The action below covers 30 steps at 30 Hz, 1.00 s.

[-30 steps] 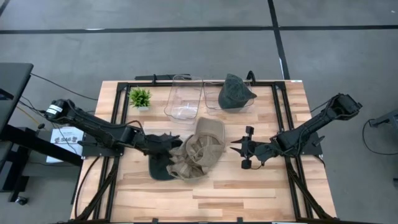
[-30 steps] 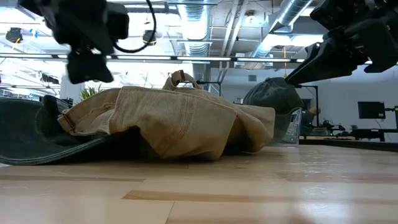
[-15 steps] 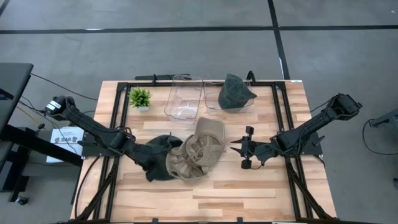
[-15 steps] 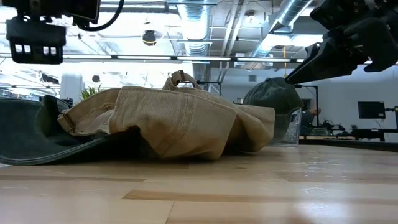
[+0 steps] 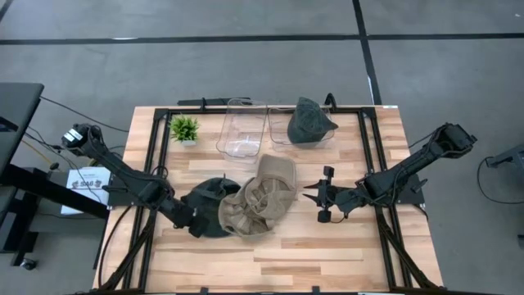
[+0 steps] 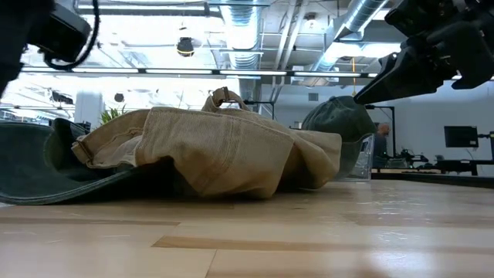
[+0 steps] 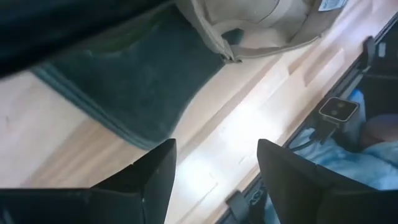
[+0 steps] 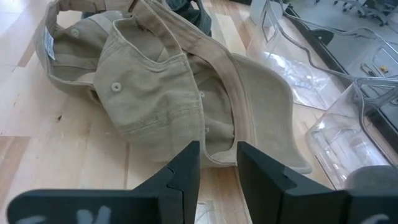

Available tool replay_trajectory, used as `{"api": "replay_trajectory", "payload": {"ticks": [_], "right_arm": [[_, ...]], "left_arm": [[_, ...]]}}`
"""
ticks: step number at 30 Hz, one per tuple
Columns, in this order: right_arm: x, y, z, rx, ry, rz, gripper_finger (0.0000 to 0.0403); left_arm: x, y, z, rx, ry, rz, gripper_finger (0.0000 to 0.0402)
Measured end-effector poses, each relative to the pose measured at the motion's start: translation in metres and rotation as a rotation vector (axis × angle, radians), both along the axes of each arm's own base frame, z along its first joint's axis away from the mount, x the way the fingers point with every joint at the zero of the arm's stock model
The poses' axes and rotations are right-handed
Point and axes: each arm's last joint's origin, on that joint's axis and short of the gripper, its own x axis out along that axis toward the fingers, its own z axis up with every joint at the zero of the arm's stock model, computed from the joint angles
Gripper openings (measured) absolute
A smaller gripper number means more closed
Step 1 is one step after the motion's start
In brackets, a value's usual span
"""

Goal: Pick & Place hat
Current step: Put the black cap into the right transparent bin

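A heap of tan hats (image 5: 264, 197) lies at the table's middle, and its left part rests on a dark green hat (image 5: 206, 203) that lies flat on the wood. My left gripper (image 5: 195, 225) stands open just off that hat's near-left edge (image 7: 124, 93), with bare table between its fingers (image 7: 155, 180). My right gripper (image 5: 311, 197) hovers to the right of the heap, pointing at the tan hats (image 8: 155, 93). Its fingers stand a little apart with nothing between them. A second dark green hat (image 5: 309, 121) sits in the right clear bin (image 5: 278, 131).
An empty clear bin (image 5: 241, 127) and a small potted plant (image 5: 184, 128) stand at the far side. A black frame rail (image 5: 155, 164) runs along each side of the table. Bare wood (image 5: 327, 254) stretches along the near edge.
My left gripper has drawn back from above the dark green hat toward the table's near-left, rolling about its own axis as it went. It has stayed open. The hats have not moved.
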Motion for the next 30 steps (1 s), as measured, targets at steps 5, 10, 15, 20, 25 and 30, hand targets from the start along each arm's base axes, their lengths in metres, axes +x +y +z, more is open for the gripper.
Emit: {"api": "replay_trajectory", "payload": {"ticks": [5, 10, 15, 20, 25, 30], "right_arm": [[0.000, 0.000, 0.000, -0.022, 0.003, 0.014, 0.0098], [0.001, 0.001, 0.002, -0.060, -0.004, 0.040, 0.0098], [0.002, 0.001, 0.003, -0.057, -0.014, 0.041, 0.0098], [0.002, 0.001, 0.003, -0.040, -0.018, 0.032, 0.0098], [0.002, 0.001, 0.003, -0.021, -0.023, 0.021, 0.0098], [0.002, 0.001, 0.003, 0.006, -0.030, 0.008, 0.0098]], "left_arm": [[-0.004, -0.005, 0.000, -0.025, 0.009, 0.072, 0.0222], [-0.004, -0.005, -0.001, 0.007, -0.010, 0.123, 0.0222], [-0.007, 0.003, -0.005, 0.088, 0.033, 0.159, 0.0222], [-0.014, 0.007, -0.009, 0.119, 0.133, 0.156, 0.0222], [-0.016, 0.008, -0.010, 0.123, 0.146, 0.152, 0.0222], [-0.015, 0.010, -0.010, 0.173, 0.114, 0.180, 0.0222]]}}
